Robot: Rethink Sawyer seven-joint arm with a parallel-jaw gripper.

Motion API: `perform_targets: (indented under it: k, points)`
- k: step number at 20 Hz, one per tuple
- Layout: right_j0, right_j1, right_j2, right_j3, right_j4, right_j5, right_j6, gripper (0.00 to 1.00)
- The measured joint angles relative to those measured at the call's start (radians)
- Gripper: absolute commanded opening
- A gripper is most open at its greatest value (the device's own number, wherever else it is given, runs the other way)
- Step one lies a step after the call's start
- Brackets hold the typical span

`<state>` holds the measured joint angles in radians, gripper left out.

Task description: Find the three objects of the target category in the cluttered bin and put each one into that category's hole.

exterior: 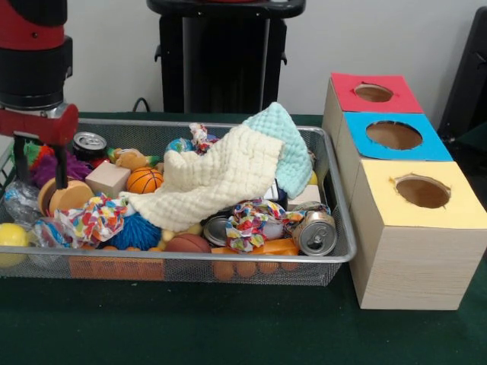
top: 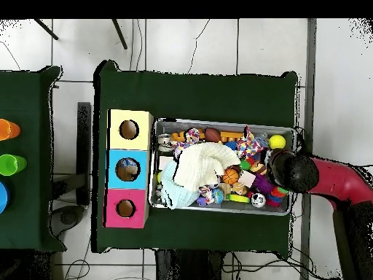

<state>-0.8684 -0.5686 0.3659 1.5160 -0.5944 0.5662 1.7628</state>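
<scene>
A wire mesh bin [exterior: 338,255] [top: 223,209] holds a jumble of toys, cans and cloths. My gripper [exterior: 38,176] hangs at the bin's left end in the front view, open. Its fingers [exterior: 59,169] straddle a purple fuzzy toy [exterior: 47,164], just above a tan wooden disc [exterior: 70,196]. In the overhead view the arm's head [top: 293,172] covers the gripper at the bin's right end. Beside the bin stand three wooden boxes with round holes: red [exterior: 373,93] [top: 125,208], blue [exterior: 394,135] [top: 127,169] and yellow [exterior: 422,192] [top: 129,130].
A cream cloth [exterior: 217,176] and a mint cloth [exterior: 288,141] drape over the bin's middle. Around them lie cans [exterior: 316,233] [exterior: 89,142], a small basketball [exterior: 144,180], a wooden block [exterior: 107,179], a blue spiky ball [exterior: 135,232] and a yellow ball [exterior: 11,237].
</scene>
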Motion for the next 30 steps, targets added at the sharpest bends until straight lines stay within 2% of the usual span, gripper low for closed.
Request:
perform_targets:
  k: [6,13,30]
  points:
    - [-0.013,0.050,0.000,-0.046,-0.017,0.000,0.000,1.00]
    - [-0.027,0.081,0.000,-0.056,-0.035,0.000,0.000,1.00]
    - [-0.047,0.032,-0.019,0.012,-0.039,0.000,0.000,1.00]
